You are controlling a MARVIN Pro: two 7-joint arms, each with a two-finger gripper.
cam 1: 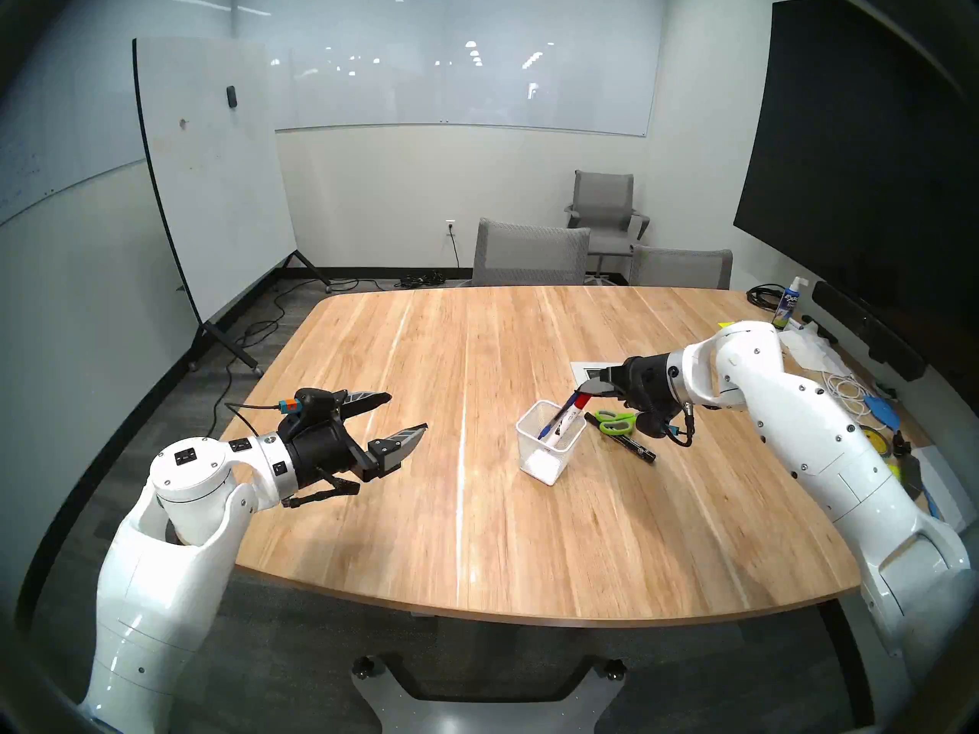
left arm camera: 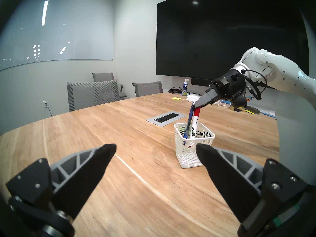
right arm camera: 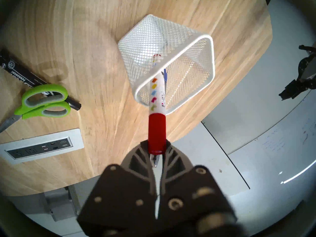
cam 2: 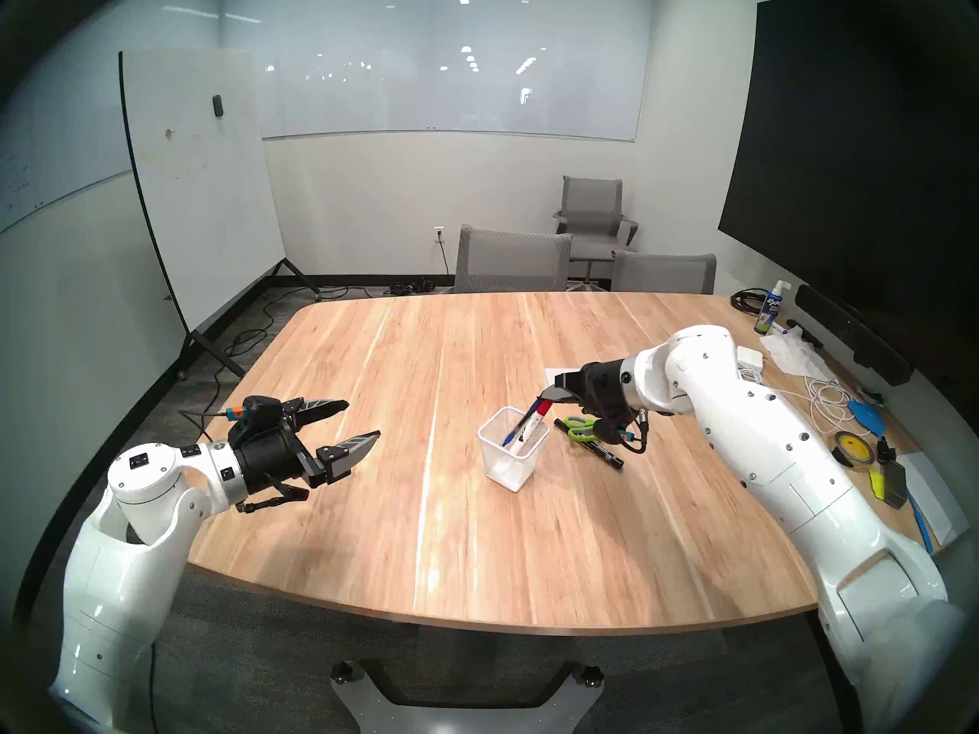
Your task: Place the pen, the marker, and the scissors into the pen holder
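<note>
The red cap of the thick white marker [right arm camera: 157,101] is pinched between the closed fingers of the right gripper [right arm camera: 157,150], its barrel inside the white wire-mesh pen holder [right arm camera: 211,60] beside the slim blue-capped pen [left arm camera: 189,123]. Lime-green-handled scissors [right arm camera: 44,103] are seen flat on the wooden table [cam 1: 424,357], overlapping a black permanent marker [right arm camera: 18,70]. The left gripper [cam 1: 405,415] is held wide, empty, well apart.

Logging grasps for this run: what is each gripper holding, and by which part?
The right gripper is shut on the red-capped marker, gripping the end of its red cap; the marker's lower end is inside the pen holder. The left gripper is open, holding nothing.
</note>
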